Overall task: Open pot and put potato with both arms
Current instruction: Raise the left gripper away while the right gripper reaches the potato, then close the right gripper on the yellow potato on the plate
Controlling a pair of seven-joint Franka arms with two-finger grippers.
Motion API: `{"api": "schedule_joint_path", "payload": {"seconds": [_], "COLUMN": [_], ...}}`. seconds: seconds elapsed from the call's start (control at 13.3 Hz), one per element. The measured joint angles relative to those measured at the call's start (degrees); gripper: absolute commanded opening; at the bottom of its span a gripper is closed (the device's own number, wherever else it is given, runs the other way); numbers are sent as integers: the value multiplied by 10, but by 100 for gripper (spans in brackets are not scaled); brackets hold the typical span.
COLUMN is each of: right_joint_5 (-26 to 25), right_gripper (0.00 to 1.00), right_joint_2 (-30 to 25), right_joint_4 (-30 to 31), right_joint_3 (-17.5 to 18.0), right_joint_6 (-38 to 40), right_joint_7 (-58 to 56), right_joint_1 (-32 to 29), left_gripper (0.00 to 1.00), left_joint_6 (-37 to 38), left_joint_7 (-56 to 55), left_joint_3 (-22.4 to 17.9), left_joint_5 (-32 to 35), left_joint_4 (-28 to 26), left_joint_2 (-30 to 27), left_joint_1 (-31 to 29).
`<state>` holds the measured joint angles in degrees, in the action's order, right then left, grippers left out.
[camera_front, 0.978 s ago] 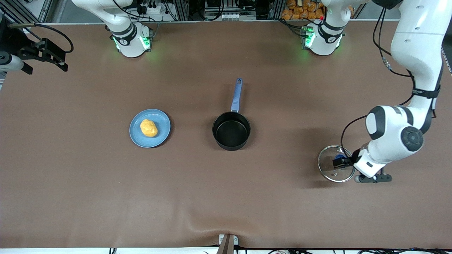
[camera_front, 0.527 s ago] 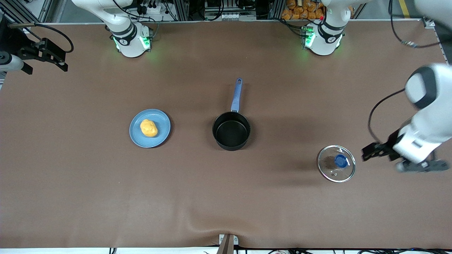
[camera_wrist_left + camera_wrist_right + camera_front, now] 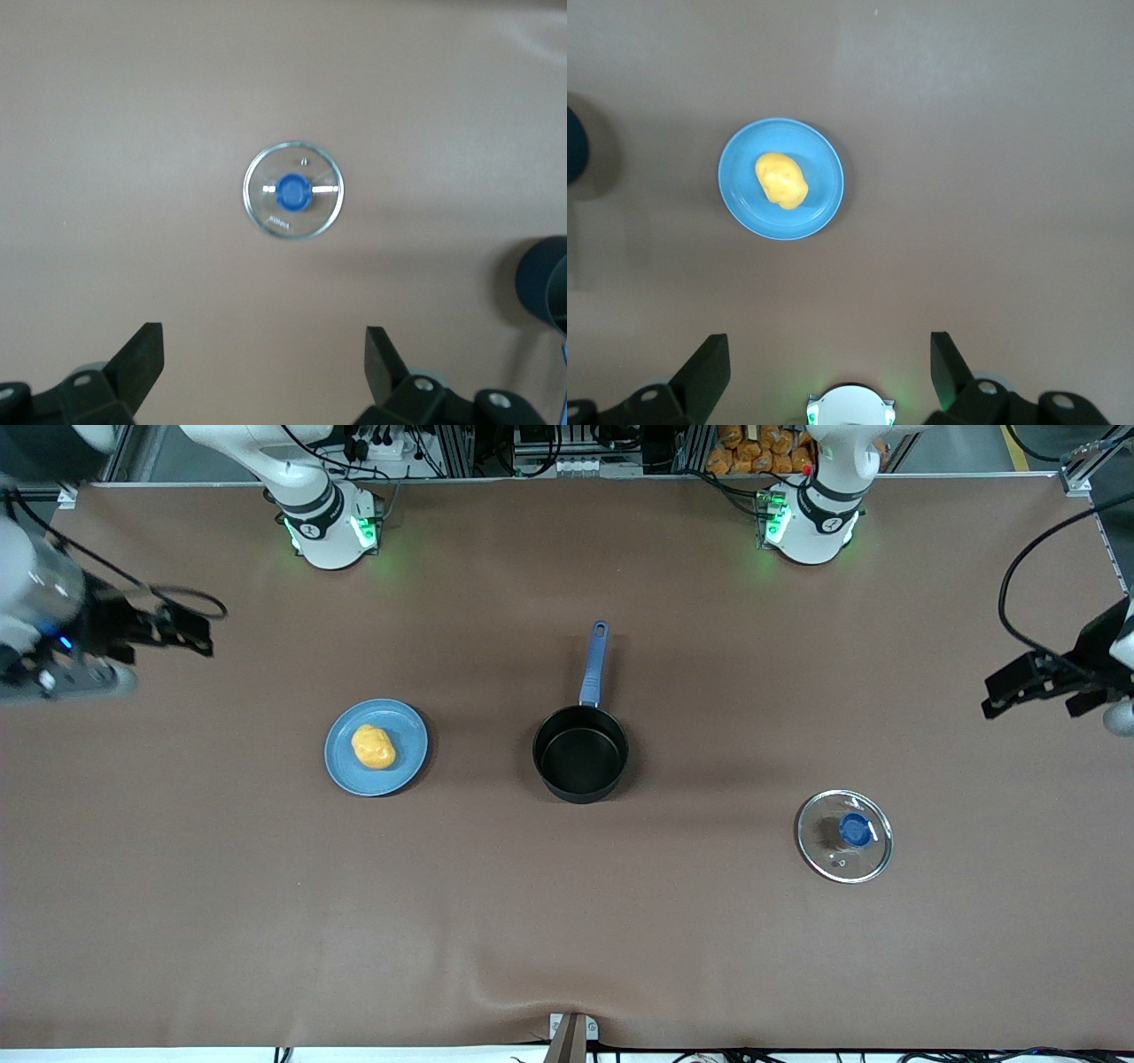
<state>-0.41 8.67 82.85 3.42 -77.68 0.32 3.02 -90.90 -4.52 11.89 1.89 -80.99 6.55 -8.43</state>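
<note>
Altogether one pot [image 3: 580, 754], one lid [image 3: 844, 835], one potato [image 3: 373, 746], one plate [image 3: 347, 769]. Pot sat open mid-table; potato lay on the plate toward my right arm's end; lid lay flat on the table toward my left arm's end. My left gripper [image 3: 1015, 685] hung over that table edge, jaws spread, empty; my right gripper [image 3: 184, 631], blurred, likewise spread at its end. Pot was cut off in the left wrist view.

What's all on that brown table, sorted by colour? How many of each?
Blue: 1, the plate
Yellow-orange: 1, the potato on that plate
Black with a blue handle: 1, the pot, open
Clear glass with a blue knob: 1, the lid lying on the table
Total: 4
</note>
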Motion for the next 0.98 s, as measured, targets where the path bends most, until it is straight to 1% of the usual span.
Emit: {"api": "schedule_joint_path", "payload": {"seconds": [0.15,0.23,0.38,0.53,0.6,0.75,0.83,0.98], "right_joint_5": [5,16,47,61,61,62,62,62], "right_gripper": [100,100,100,100,100,100,100,100], "right_joint_2": [50,72,99,107,108,110,111,111], "right_joint_4": [2,5,40,105,146,231,270,329], "right_joint_3": [1,1,4,5,5,6,6,6], "right_joint_6": [-9,-31,-114,-206,-260,-369,-414,-489], "right_joint_7": [-1,-1,-2,-5,-20,-80,-101,-112], "right_joint_1": [7,15,32,53,62,73,77,90], "left_gripper": [100,100,100,100,100,100,100,100], "left_joint_6": [21,37,61,78,84,86,86,86], "left_joint_7": [0,0,0,-2,-6,-12,-12,-12], "left_joint_3": [-1,-1,-1,-5,-15,-55,-71,-83], "left_joint_5": [0,0,0,0,0,-2,-8,-19], "left_joint_4": [0,0,1,-6,-17,-47,-64,-85], "left_joint_2": [-10,-12,-19,-45,-61,-87,-98,-115], "left_joint_1": [0,0,0,12,32,76,86,89]}}
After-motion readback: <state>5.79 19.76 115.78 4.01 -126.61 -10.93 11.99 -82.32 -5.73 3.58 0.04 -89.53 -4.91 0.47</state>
